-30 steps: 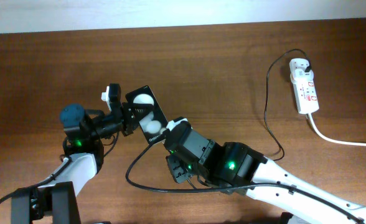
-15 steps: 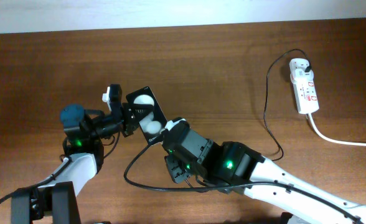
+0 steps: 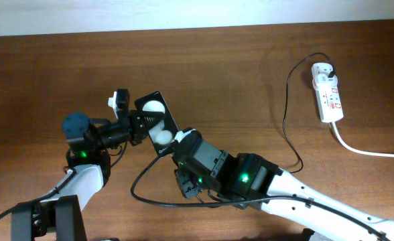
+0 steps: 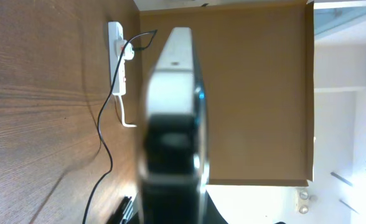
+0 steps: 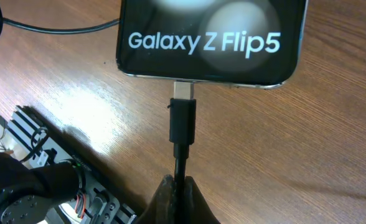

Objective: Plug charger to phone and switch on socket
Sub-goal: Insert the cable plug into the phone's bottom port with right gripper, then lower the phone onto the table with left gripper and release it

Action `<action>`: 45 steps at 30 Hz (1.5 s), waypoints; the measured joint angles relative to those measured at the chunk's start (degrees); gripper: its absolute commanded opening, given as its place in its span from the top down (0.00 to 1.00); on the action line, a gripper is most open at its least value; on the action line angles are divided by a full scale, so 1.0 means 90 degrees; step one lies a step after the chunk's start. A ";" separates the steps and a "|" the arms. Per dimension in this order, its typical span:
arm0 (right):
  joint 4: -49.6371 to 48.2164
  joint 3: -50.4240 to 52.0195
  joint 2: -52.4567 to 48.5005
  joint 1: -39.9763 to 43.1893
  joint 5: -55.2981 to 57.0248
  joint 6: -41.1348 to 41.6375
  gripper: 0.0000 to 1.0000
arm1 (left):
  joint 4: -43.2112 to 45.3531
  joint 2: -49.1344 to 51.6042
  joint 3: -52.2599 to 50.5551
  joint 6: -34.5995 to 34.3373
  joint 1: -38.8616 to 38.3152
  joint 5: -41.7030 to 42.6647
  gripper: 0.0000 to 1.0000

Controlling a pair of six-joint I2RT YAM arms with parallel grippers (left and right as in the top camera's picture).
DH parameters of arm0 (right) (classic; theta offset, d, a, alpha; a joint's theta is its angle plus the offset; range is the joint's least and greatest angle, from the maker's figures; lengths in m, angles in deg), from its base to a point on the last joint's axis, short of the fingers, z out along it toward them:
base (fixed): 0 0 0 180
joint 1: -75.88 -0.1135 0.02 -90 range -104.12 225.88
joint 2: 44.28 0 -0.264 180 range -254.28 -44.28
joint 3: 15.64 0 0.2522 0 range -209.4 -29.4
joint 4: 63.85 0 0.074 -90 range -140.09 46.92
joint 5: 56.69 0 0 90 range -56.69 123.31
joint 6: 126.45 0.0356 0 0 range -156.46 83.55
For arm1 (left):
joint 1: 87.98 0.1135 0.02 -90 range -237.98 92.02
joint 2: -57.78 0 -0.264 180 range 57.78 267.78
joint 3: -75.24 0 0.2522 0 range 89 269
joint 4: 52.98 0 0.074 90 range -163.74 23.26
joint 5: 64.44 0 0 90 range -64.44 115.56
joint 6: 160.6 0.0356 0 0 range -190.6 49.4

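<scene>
The black phone (image 3: pixel 155 120) with two round white reflections is held tilted off the table by my left gripper (image 3: pixel 138 127), which is shut on it. In the left wrist view the phone (image 4: pixel 170 106) shows edge-on and blurred. In the right wrist view the phone (image 5: pixel 208 40) reads "Galaxy Z Flip5". My right gripper (image 5: pixel 182 190) is shut on the thin black charger cable (image 5: pixel 182 158); its small plug (image 5: pixel 183 118) has its metal tip at the phone's bottom edge. The white socket strip (image 3: pixel 327 92) lies at the far right.
The black cable (image 3: pixel 287 114) runs from the socket across the table and loops under the right arm (image 3: pixel 250 181). A thick white cord (image 3: pixel 364 150) leaves the strip toward the right edge. The left arm's base (image 3: pixel 83 154) stands at the front left.
The right gripper with the plug has shifted slightly left toward the phone's bottom edge. The cable loop in front has moved left a little. The left gripper and phone have barely moved.
</scene>
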 measured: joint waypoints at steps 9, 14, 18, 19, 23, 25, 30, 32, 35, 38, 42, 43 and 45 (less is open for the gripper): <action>0.0243 -0.0002 0.0000 -0.0002 0.0192 0.0002 0.96 | 0.0000 0.0000 0.0002 0.0143 -0.0007 0.0226 1.00; 0.0233 -0.0002 0.0000 -0.0002 0.0245 0.0005 0.96 | 0.0000 0.0000 0.0002 0.0143 -0.0007 0.0170 1.00; -0.0175 0.0012 0.0000 -0.0005 0.0243 0.0007 0.96 | 0.0000 0.0000 0.0010 0.0141 0.0012 -0.0068 1.00; -0.0211 0.0012 0.0000 -0.0005 0.0245 0.0010 0.96 | 0.0000 0.0000 0.0015 0.0141 0.0032 -0.0085 1.00; -0.0240 0.0012 0.0000 -0.0010 0.0342 0.0007 0.96 | 0.0000 0.0000 0.0024 0.0138 0.0039 -0.0112 1.00; -0.0352 0.0066 0.0000 -0.0027 0.0389 0.0005 0.96 | 0.0002 0.0000 0.0056 0.0148 0.0051 -0.0102 1.00; -0.0576 0.0143 -0.0010 -0.0095 0.0483 -0.0015 0.96 | 0.0083 0.0000 0.0126 0.0311 0.0114 0.0061 1.00; -0.0716 0.0189 -0.0012 -0.0104 0.0512 -0.0015 0.96 | 0.0092 0.0000 0.0153 0.0313 0.0124 0.0121 1.00; -0.0850 0.0189 -0.0024 -0.0107 0.0576 -0.0036 0.96 | 0.0095 0.0000 0.0155 0.0311 0.0131 0.0257 1.00; -0.0860 0.0202 -0.0024 -0.0107 0.0578 -0.0138 0.96 | 0.0236 0.0000 0.0185 0.0313 0.0066 0.0253 1.00; -0.1056 0.0226 -0.0029 -0.0124 0.0619 -0.0163 0.66 | 0.0287 0.0002 0.0206 0.0311 0.0019 0.0274 1.00; -0.1042 0.0226 -0.0029 -0.0129 0.0619 -0.0155 0.52 | 0.0427 0.0005 0.0209 0.0364 -0.0007 0.0257 1.00; -0.1071 0.0202 0.0075 -0.0119 0.0843 -0.0355 0.41 | 0.0474 0.0012 0.0177 0.0624 -0.0148 0.0386 1.00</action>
